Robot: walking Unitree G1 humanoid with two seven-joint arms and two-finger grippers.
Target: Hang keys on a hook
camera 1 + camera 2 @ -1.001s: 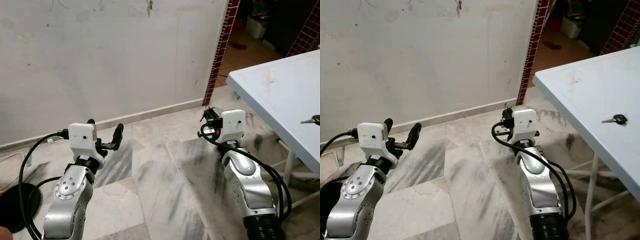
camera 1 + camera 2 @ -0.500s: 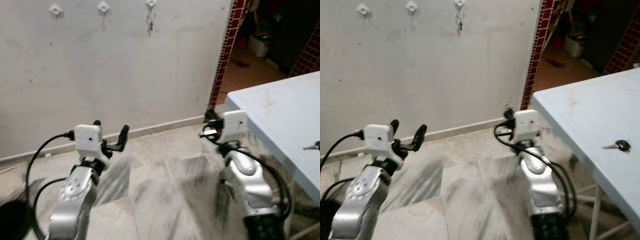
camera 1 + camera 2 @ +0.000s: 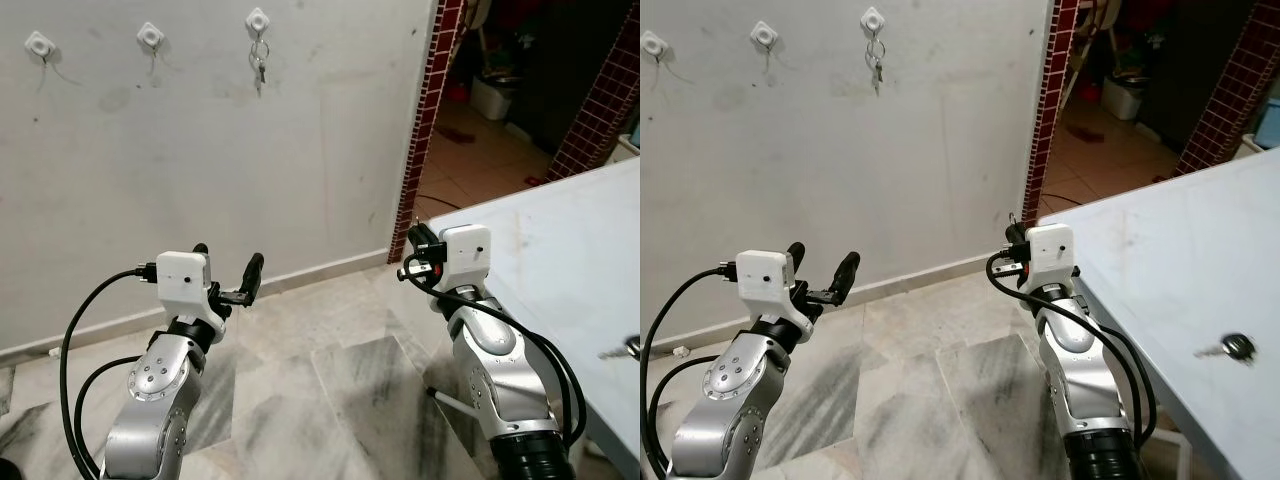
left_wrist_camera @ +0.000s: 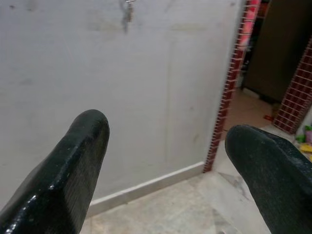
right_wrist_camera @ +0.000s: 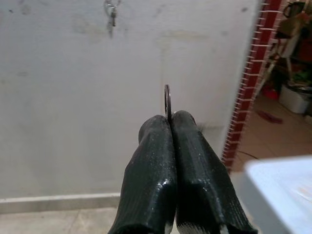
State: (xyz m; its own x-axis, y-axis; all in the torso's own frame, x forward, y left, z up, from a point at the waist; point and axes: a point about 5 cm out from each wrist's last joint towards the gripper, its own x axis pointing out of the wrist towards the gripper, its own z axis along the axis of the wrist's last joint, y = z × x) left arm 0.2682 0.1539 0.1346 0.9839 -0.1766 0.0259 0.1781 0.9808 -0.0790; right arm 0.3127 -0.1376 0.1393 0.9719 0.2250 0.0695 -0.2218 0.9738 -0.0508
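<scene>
Wall hooks: three white hooks sit in a row high on the pale wall; the leftmost hook (image 3: 39,43) and the middle hook (image 3: 151,36) are bare, the right hook (image 3: 257,20) carries a hung key set (image 3: 259,68) dangling flat against the plaster.
Left claw: the left claw (image 3: 226,272) is raised in front of the wall, below the hooks and well apart from them, its two black fingers (image 4: 73,165) spread wide with nothing between them.
Floor: grey-veined marble floor (image 3: 330,400) runs open between the two arms up to the skirting at the wall's foot.
Right claw: the right claw (image 5: 169,122) has its fingers pressed together, pinching a thin metal key ring (image 5: 167,101) that stands edge-on above the fingertips; from the head, the claw (image 3: 1012,245) is held up near the bench's near corner, pointed toward the wall.
Wall edge: a red brick strip (image 3: 425,120) ends the wall on the right; beyond it lies a dim doorway with a tiled floor.
Bench: the pale blue bench (image 3: 1160,260) fills the right side, its long edge running just beside the right arm.
Loose key: a key with a dark head (image 3: 1228,347) lies on the bench near its edge, well apart from both claws.
</scene>
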